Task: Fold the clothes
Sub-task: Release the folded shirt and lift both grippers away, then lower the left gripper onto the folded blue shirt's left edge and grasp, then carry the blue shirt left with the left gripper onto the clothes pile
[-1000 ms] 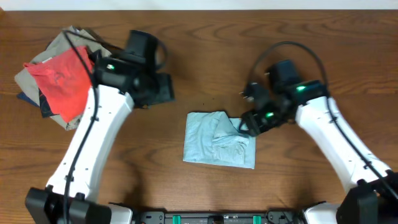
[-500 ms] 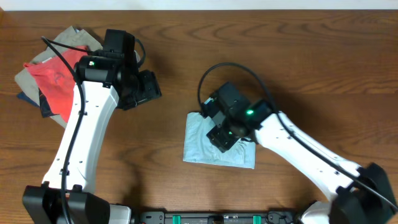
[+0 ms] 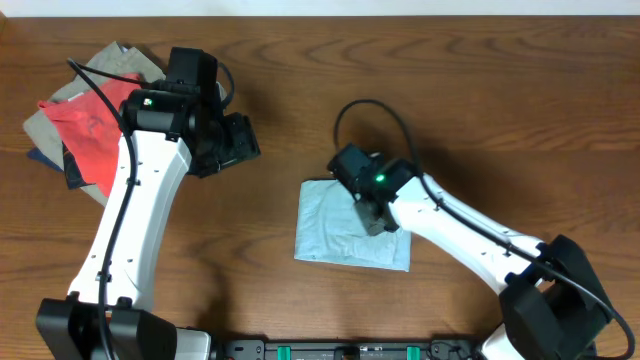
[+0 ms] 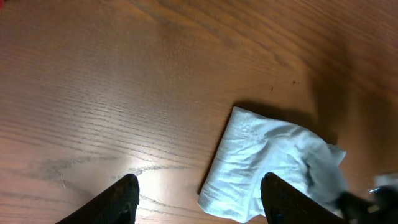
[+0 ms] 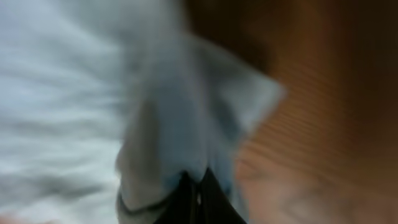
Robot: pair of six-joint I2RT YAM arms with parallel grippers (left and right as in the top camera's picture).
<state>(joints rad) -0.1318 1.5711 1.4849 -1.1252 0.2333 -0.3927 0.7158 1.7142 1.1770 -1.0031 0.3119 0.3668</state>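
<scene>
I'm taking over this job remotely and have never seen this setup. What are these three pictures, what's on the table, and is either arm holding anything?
You are looking at two white robot arms at a wooden table, each ending in a two-finger pincer.

The wide picture is from a fixed camera overhead. The other two come from cameras on the wrists, looking past each arm's own fingers.

In the middle lies a light blue cloth, partly folded. At the far left is a pile of clothes with a red one on top.

The right pincer is shut on a fold of the blue cloth; its picture is blurred. The left pincer is open above bare wood, holding nothing.
</scene>
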